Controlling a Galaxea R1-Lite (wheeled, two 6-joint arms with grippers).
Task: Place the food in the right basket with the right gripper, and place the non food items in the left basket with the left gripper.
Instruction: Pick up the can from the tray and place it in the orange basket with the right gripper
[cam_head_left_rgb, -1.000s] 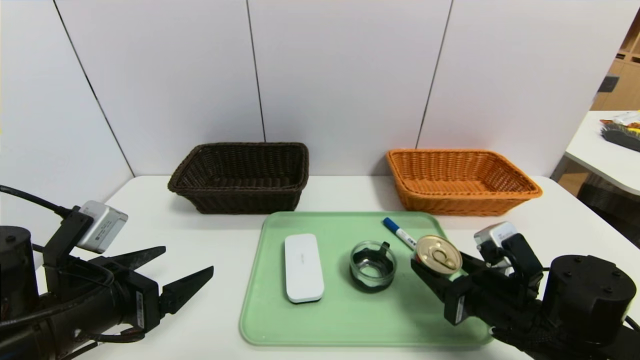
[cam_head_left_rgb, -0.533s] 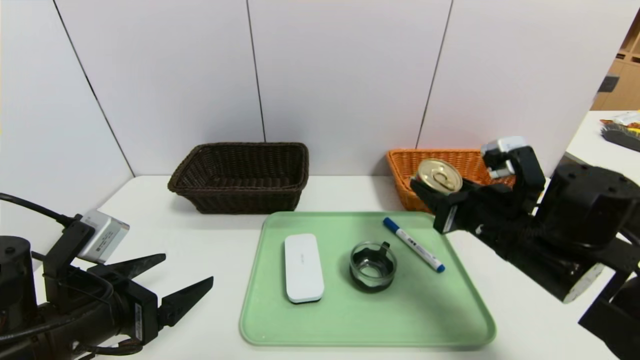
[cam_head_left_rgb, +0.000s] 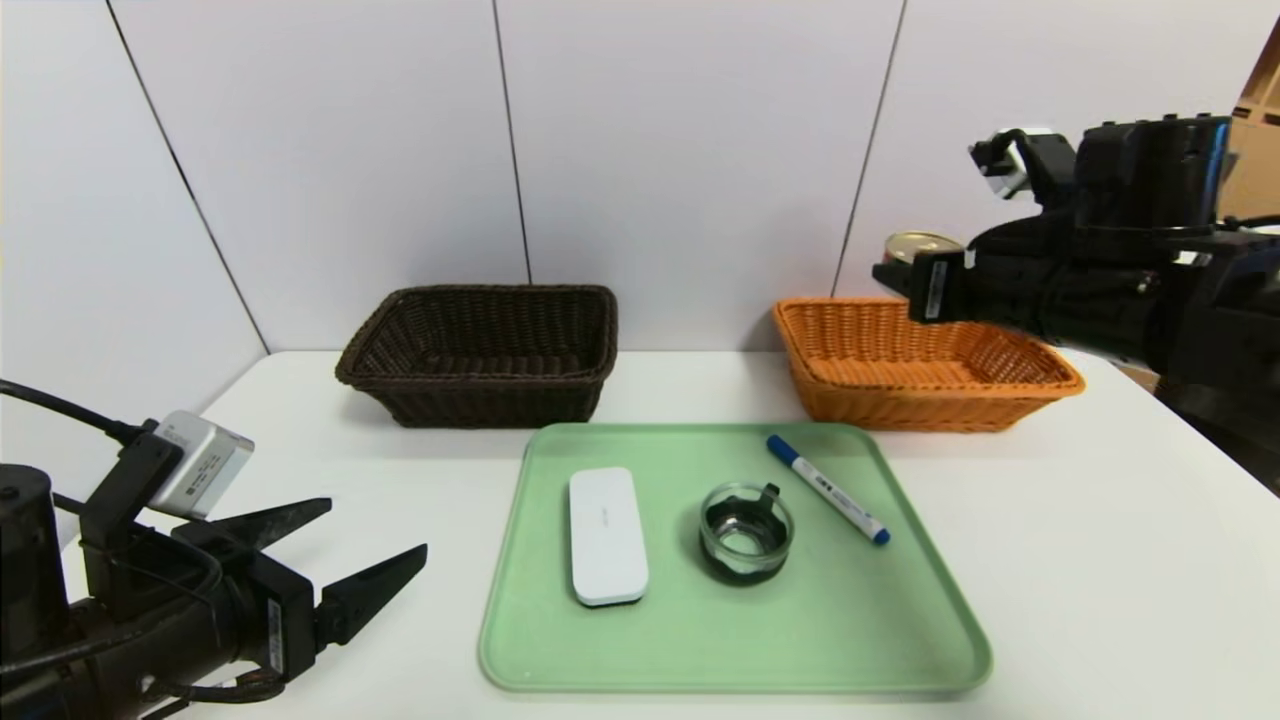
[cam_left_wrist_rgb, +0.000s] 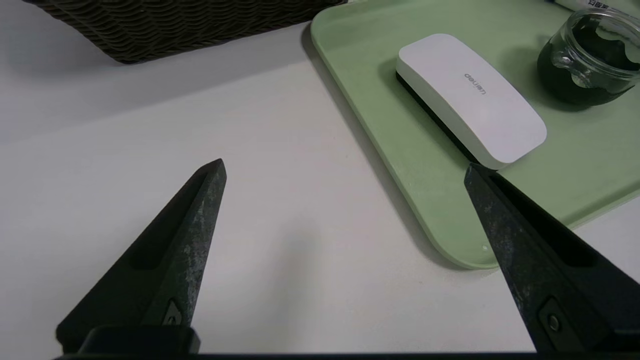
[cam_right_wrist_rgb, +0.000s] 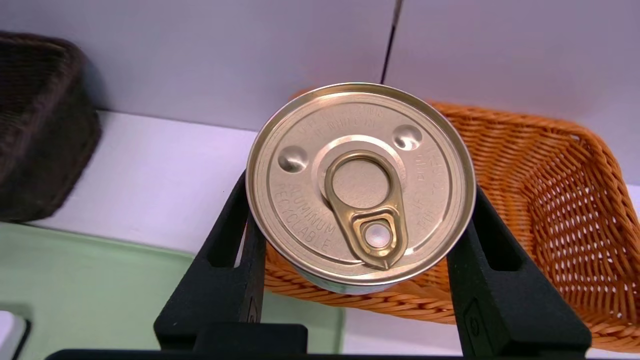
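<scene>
My right gripper (cam_head_left_rgb: 905, 268) (cam_right_wrist_rgb: 360, 200) is shut on the tin can (cam_head_left_rgb: 918, 243) (cam_right_wrist_rgb: 360, 180), gold pull-tab lid up, held high over the orange-tan basket (cam_head_left_rgb: 920, 362) (cam_right_wrist_rgb: 565, 200). On the green tray (cam_head_left_rgb: 720, 630) lie the white case (cam_head_left_rgb: 606, 535) (cam_left_wrist_rgb: 470, 97), the glass jar (cam_head_left_rgb: 746, 531) (cam_left_wrist_rgb: 590, 57) and the blue-capped marker (cam_head_left_rgb: 826, 488). The dark brown basket (cam_head_left_rgb: 485, 350) (cam_left_wrist_rgb: 165, 25) stands at the back left. My left gripper (cam_head_left_rgb: 370, 540) (cam_left_wrist_rgb: 345, 172) hovers open over bare table left of the tray.
White wall panels rise right behind both baskets. A second white table (cam_head_left_rgb: 1215, 300) with items stands off to the right. Bare white tabletop (cam_head_left_rgb: 1090, 540) lies on both sides of the tray.
My right gripper has lifted the can off the tray and carried it up and back to above the orange basket. The marker it hid now shows whole. The left arm has barely shifted.
</scene>
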